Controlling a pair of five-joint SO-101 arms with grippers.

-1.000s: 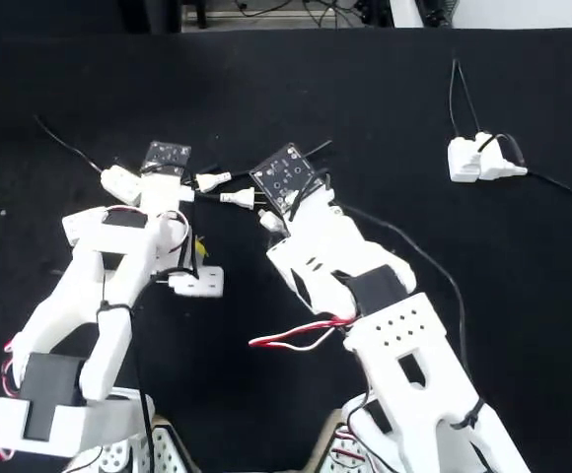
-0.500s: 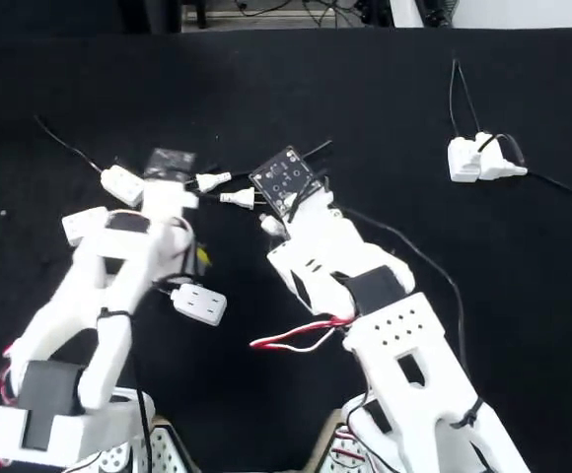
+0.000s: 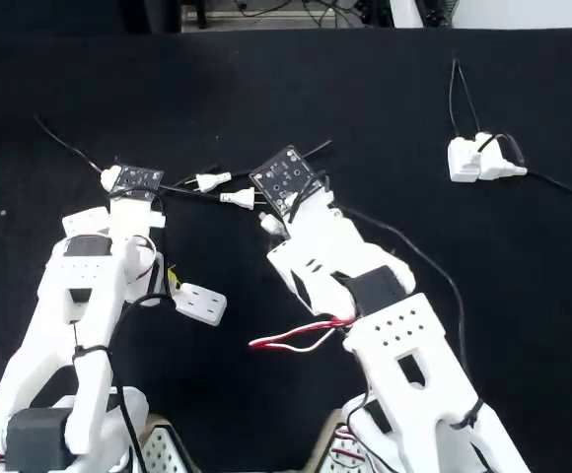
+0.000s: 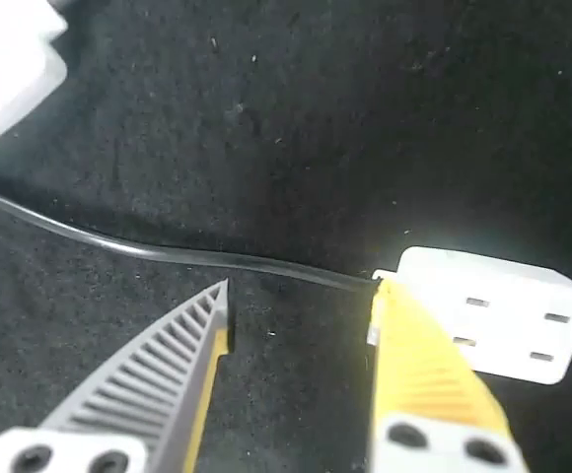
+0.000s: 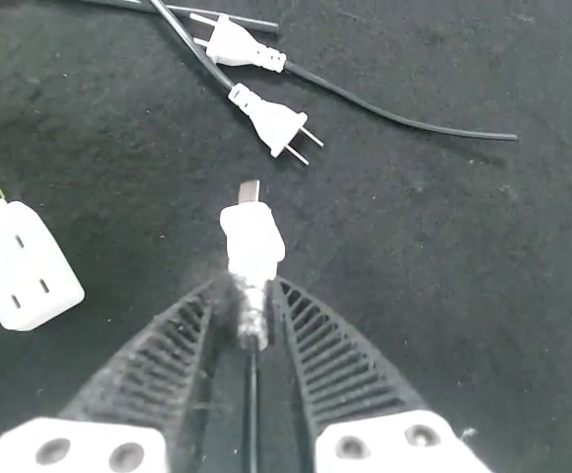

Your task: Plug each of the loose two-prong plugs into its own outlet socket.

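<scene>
My right gripper (image 5: 247,291) is shut on the cable end of a white two-prong plug (image 5: 251,236), prongs pointing away, well above the black table. In the high view this gripper (image 3: 274,225) sits near the centre. Two loose white plugs (image 5: 269,120) (image 5: 237,44) lie just beyond it, also seen as plugs (image 3: 237,198) (image 3: 207,180) in the high view. A white outlet block (image 3: 199,303) lies between the arms. My left gripper (image 4: 301,301) is open over a thin black cable (image 4: 168,253), its yellow finger (image 4: 414,345) against the outlet block's (image 4: 503,310) edge.
At the far right a second white outlet block (image 3: 466,160) has a plug (image 3: 501,168) in it, with black cable trailing off. Black cables cross the table between the arms. Red and white wires (image 3: 296,338) hang from the right arm.
The left arm has swung left and drawn back, and the outlet block has slid a little toward the table's near edge. The right arm and its plug have not moved.
</scene>
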